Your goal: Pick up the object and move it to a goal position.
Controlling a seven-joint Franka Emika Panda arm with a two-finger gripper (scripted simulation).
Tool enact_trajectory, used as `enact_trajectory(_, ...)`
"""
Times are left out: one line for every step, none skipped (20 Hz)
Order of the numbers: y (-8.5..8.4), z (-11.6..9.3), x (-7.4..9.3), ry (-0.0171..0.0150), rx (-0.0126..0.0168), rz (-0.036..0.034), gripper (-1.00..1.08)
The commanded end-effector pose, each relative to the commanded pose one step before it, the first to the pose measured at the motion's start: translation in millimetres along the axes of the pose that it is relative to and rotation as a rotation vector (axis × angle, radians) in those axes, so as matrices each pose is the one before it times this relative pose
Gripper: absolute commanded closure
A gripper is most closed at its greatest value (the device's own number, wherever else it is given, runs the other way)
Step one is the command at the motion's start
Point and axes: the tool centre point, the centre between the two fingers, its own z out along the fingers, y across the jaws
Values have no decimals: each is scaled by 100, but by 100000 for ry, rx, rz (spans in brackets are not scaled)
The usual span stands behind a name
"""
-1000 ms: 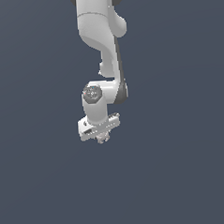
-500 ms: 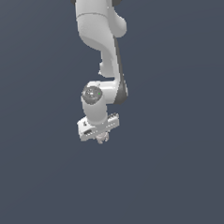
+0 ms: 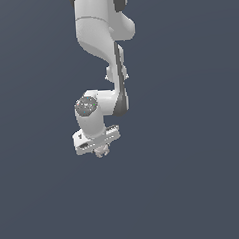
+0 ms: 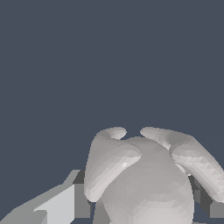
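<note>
Even, shadowless simulator light falls on a flat slate-blue backdrop; renders stay sharp and glare-free, with faceted shading on the object (image 4: 148, 183) filling the wrist view.

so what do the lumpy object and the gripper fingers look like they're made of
Both are simulator renders, so this is only their look. The object reads as matte, pale grey-beige, like unglazed clay or plaster: soft shading and rounded knobs, no sharp highlights. The gripper fingers look like hard plastic or painted metal: flat, sharp-edged light grey faces with darker pads. The real material cannot be told.
</note>
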Motion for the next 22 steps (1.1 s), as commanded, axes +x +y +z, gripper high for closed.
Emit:
enact_trajectory(1683,-36,103,12,-26,45,108)
enact_trajectory(725,-10,60,0,0,0,108)
enact_trajectory(751,-10,64,0,0,0,108)
enact_trajectory(757,27,82,-37,47,-34,108)
enact_trajectory(794,-11,71,0,0,0,108)
enact_trajectory(805,-11,74,0,0,0,108)
enact_trajectory(785,-11,74,0,0,0,108)
enact_trajectory(760,-10,74,0,0,0,108)
enact_trajectory(736,-10,74,0,0,0,108)
enact_trajectory(713,-9,74,0,0,0,108)
enact_trajectory(690,-9,74,0,0,0,108)
enact_trajectory(668,-9,74,0,0,0,108)
enact_trajectory(634,24,83,-34,30,-18,108)
enact_trajectory(596,-7,71,0,0,0,108)
enact_trajectory(546,-7,67,0,0,0,108)
enact_trajectory(500,-6,64,0,0,0,108)
enact_trajectory(456,-5,60,0,0,0,108)
enact_trajectory(415,-5,57,0,0,0,108)
enact_trajectory(376,-4,53,0,0,0,108)
enact_trajectory(339,-4,50,0,0,0,108)
enact_trajectory(304,-3,47,0,0,0,108)
enact_trajectory(271,-3,43,0,0,0,108)
